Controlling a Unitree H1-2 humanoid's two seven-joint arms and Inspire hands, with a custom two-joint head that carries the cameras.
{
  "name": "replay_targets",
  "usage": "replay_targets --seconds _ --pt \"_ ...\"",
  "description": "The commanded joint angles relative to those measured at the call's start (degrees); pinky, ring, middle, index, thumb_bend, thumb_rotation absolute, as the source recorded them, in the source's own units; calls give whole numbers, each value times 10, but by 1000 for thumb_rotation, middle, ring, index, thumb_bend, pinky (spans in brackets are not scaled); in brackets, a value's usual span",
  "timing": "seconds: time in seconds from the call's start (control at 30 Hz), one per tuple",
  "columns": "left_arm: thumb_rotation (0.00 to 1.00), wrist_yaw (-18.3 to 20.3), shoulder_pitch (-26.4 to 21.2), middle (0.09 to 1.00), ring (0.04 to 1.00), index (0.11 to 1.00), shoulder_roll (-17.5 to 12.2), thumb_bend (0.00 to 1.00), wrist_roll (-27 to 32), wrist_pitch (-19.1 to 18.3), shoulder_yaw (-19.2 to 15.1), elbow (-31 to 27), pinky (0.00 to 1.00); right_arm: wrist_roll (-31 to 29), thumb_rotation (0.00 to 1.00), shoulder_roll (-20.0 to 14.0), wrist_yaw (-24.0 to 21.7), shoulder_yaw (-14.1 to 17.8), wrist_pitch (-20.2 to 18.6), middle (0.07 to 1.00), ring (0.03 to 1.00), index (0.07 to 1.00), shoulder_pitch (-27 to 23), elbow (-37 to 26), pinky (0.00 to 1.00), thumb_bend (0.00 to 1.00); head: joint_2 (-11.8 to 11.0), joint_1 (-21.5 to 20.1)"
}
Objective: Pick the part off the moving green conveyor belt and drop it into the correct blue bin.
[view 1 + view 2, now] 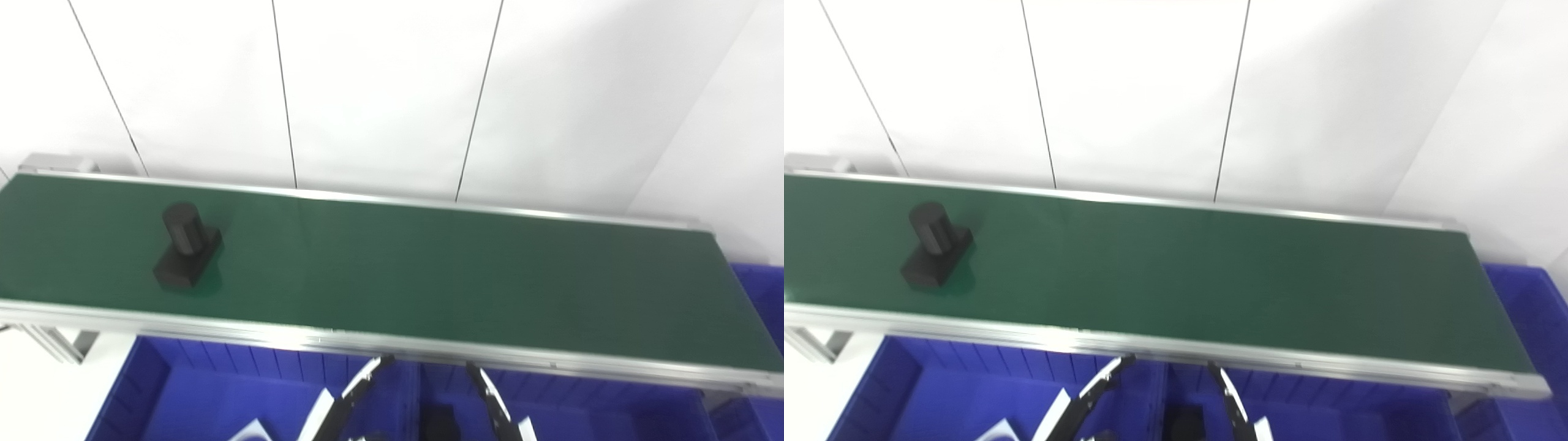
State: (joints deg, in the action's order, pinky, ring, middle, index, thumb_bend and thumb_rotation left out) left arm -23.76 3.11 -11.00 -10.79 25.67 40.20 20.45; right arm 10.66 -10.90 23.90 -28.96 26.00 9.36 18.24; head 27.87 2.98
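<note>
Both hands cropped at 6 o'clock, left hand (352,398), right hand (496,404); finger spread unreadable. Black part (185,245), cylinder on block, upright on green belt (459,275) at 9 o'clock. Blue bins (214,398) below.

Bright, even light from above, a little overexposed on the white wall panels (380,92), almost without texture. Soft grey shading on the wall at the right side. Thin glare along the metal rail (343,340) of the green belt (459,275). Short, weak shadow beside the black part (185,245). Slight blur everywhere, edges soft, strongest at the bottom over the blue bins (233,398).
</note>
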Motion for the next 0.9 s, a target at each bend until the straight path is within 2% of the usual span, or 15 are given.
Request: replay_targets --seconds 0.0,0.37,0.67,0.8,0.87 --pt "1000 -15 -12 946 942 900 3 788 -11 13 8 -3 882 -7 1000 -2 8 -2 9 958 976 951 -6 -7 983 908 0 1" --pt "1000 -65 -29 924 906 880 -1 768 -24 13 42 15 867 -13 1000 -9 10 -9 9 974 991 962 -7 -1 1000 876 -10 15" --pt "986 -70 -34 922 906 879 -3 810 -13 13 53 20 866 -16 1000 -11 11 -12 9 969 988 958 -7 -2 1000 877 -11 13" --pt "990 -70 -35 922 907 879 -2 815 -14 13 54 20 864 14 1000 -26 38 -34 9 960 982 953 -13 -23 1000 879 -11 13" --pt "994 -70 -35 921 907 880 -1 815 -15 13 54 21 859 31 1000 -34 55 -45 9 950 969 948 -14 -48 1000 923 -12 12"
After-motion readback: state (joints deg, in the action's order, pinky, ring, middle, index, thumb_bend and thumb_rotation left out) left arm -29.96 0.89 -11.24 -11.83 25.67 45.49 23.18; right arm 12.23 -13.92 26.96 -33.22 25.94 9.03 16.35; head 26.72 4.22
